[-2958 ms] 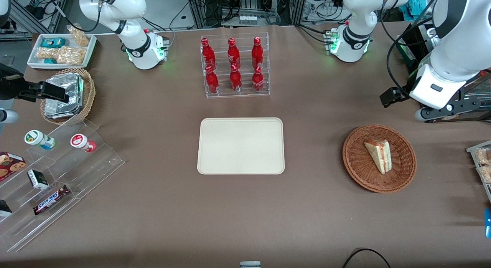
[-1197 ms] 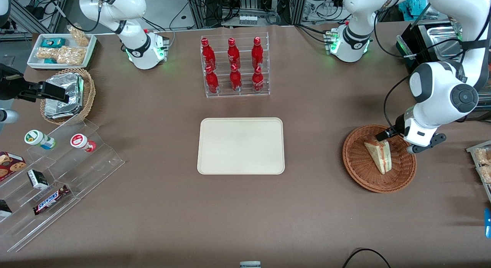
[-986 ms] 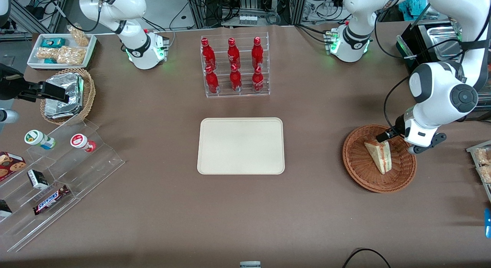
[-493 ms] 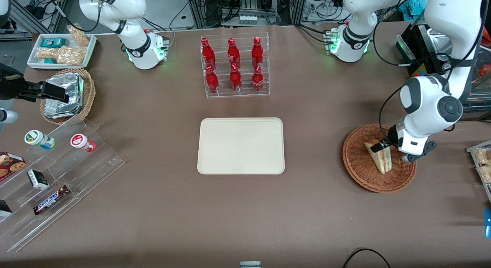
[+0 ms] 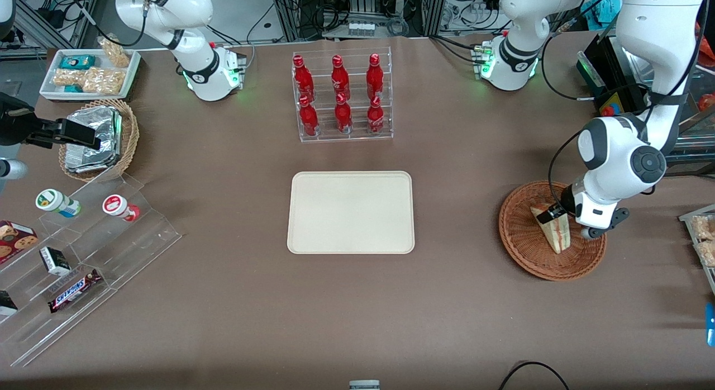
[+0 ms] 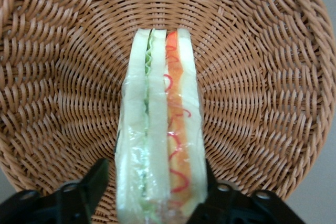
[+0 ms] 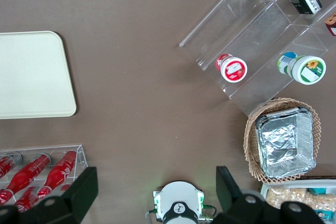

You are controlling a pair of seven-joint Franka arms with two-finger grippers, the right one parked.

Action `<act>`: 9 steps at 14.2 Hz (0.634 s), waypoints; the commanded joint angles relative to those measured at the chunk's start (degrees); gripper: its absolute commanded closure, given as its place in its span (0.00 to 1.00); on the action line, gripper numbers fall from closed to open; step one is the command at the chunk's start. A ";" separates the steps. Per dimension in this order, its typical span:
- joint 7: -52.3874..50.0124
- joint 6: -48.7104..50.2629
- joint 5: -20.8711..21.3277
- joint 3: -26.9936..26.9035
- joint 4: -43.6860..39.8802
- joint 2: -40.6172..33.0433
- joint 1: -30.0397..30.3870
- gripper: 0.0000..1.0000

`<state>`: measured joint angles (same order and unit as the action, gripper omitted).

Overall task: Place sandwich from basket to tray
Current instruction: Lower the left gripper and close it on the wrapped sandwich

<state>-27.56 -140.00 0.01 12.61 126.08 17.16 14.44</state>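
- Brown cloth covers the worktop [image 5: 234,300], with cables and metal frames at its edge farthest from the front camera.
- A reddish-brown wicker basket [image 5: 525,250] sits toward the working arm's end of the worktop.
- The sandwich [image 5: 558,238] stands in the basket, a pale wedge resting on one edge with its red and green filling edge turned up.
- The end effector [image 6: 155,195] is down in the basket, spread open, one finger [image 6: 86,192] on each bread face of the sandwich's wide end; whether they touch the bread cannot be told.
- The cream tray [image 5: 351,211] lies mid-worktop, well apart from the basket.
- A clear rack of red bottles [image 5: 342,96] stands farther from the front camera than the tray.
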 commanded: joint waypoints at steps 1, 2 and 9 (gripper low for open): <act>-0.12 -0.89 0.08 0.40 0.14 0.07 0.33 0.70; 0.05 -0.72 0.08 0.40 0.05 -0.02 0.33 0.71; 0.14 9.03 0.34 1.89 -2.68 -4.85 -2.56 0.77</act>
<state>-27.35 -134.71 0.06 13.98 123.95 14.90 13.80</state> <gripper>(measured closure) 0.771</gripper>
